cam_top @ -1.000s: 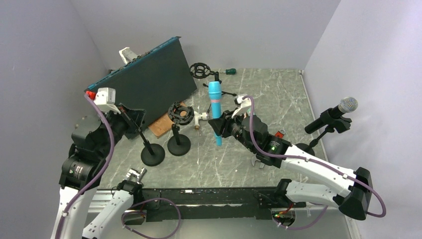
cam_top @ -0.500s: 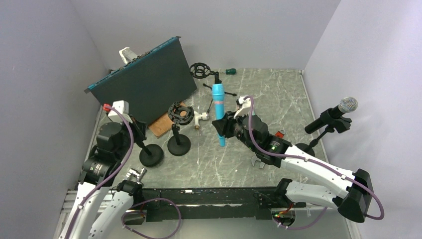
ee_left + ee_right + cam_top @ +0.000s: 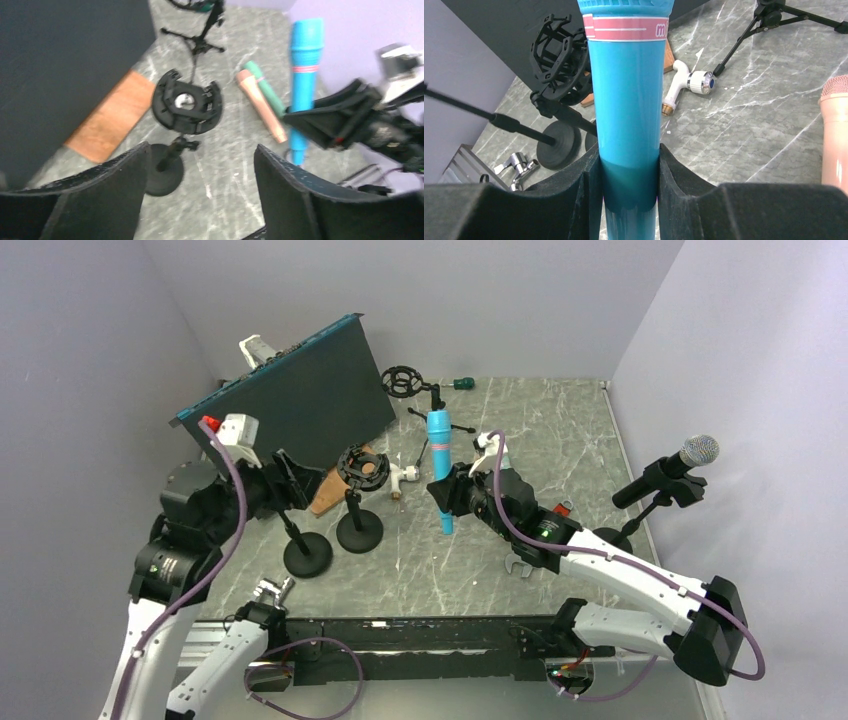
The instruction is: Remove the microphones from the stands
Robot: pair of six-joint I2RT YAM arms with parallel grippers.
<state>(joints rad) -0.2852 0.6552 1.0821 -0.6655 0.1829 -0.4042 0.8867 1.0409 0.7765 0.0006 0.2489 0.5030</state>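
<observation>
As right gripper clamps microphone, stand sits apart; left gripper gapes.

Microphone in right claw, right of the shock-mount stand; panel behind, left claw left of it.

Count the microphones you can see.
4: blue microphone in the right tool; silver-headed microphone on the far-right stand; pink microphone and green microphone lying together on the table. Others may be hidden behind the panel.
</observation>
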